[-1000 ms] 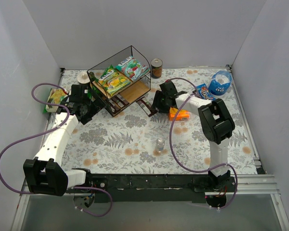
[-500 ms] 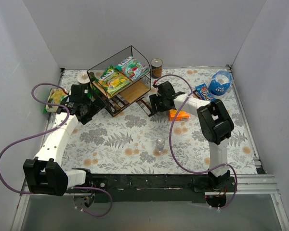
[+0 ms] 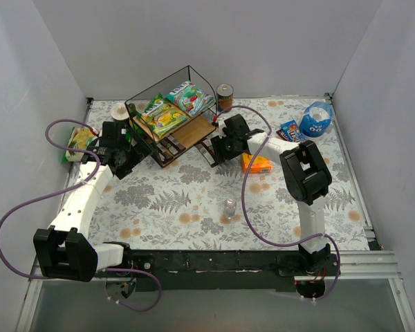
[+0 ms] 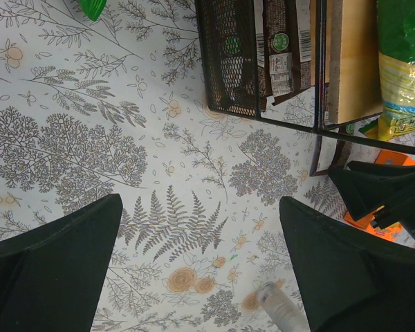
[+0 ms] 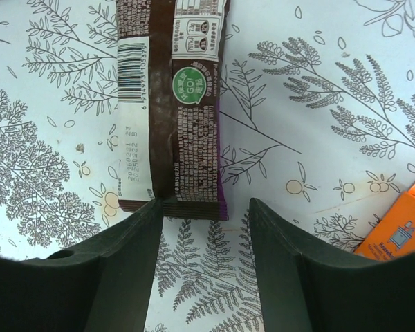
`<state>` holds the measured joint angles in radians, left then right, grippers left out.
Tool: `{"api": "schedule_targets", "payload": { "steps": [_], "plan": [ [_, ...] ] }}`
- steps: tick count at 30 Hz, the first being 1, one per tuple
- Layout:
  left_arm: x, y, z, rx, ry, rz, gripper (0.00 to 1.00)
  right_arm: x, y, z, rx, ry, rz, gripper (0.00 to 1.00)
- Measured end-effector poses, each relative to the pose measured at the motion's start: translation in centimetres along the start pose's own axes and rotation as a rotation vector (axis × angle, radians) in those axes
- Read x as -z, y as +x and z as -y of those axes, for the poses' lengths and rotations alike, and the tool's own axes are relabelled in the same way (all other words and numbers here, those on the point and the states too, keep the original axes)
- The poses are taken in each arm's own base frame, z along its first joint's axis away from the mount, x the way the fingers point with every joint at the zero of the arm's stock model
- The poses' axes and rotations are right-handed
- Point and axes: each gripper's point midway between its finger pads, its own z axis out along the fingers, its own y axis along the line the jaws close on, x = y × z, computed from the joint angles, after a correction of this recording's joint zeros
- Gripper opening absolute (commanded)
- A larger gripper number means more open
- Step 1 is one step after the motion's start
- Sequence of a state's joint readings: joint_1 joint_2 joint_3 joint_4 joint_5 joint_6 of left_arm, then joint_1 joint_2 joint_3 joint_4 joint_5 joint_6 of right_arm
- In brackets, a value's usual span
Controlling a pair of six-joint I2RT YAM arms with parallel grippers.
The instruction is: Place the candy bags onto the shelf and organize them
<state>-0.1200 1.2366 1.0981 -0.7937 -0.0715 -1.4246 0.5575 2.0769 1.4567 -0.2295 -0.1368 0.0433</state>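
Note:
The shelf stands at the back left, tilted, with a green-yellow bag and a teal-white bag on its top board. Dark brown wrappers lie on its lower wire tier. My right gripper is open just right of the shelf. In the right wrist view a dark brown wrapper with a purple edge under it lies flat on the table, its near end just ahead of the open gripper. My left gripper is open and empty left of the shelf. A small blue pack lies at the right.
An orange box lies right of the right gripper. A round blue pouch sits at the back right, a brown jar behind the shelf. A small clear bottle stands mid-table. Another green-yellow bag lies at the left edge.
My right gripper has turned almost in place and sits over the near end of the brown wrapper. The left arm has not moved.

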Motion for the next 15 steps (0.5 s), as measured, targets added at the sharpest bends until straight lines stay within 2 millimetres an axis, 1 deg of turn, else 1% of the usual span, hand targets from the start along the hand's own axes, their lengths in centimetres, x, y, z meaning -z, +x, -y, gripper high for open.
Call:
{"api": "schedule_targets", "payload": {
  "steps": [2,6,7,8,10,11,12,13,15],
  "plan": [
    [0.0,0.0,0.0,0.0,0.0,0.0,0.98,0.0,0.0,-0.1,0.003,-0.006,0.0,0.59],
    [0.0,0.0,0.0,0.0,0.0,0.0,0.98,0.01,0.03,-0.42,0.011,-0.025,-0.001,0.51],
    [0.0,0.0,0.0,0.0,0.0,0.0,0.98,-0.02,0.08,-0.43,0.013,-0.027,-0.003,0.43],
    [0.0,-0.01,0.01,0.0,0.0,0.0,0.98,-0.12,0.16,-0.4,0.014,-0.028,-0.006,0.4],
    [0.0,-0.01,0.01,0.0,0.0,0.0,0.98,-0.28,0.06,-0.33,0.02,-0.026,-0.009,0.28],
    [0.0,0.0,0.0,0.0,0.0,0.0,0.98,-0.4,-0.01,-0.26,0.021,-0.024,-0.009,0.25],
    [0.0,-0.01,0.01,0.0,0.0,0.0,0.98,-0.52,-0.05,-0.21,0.021,-0.022,-0.01,0.15],
    [0.0,-0.01,0.01,0.0,0.0,0.0,0.98,-0.56,-0.11,-0.18,0.02,-0.021,-0.01,0.09],
    [0.0,-0.01,0.01,0.0,0.0,0.0,0.98,-0.66,-0.08,-0.01,0.021,-0.013,-0.013,0.01]
  ]
}}
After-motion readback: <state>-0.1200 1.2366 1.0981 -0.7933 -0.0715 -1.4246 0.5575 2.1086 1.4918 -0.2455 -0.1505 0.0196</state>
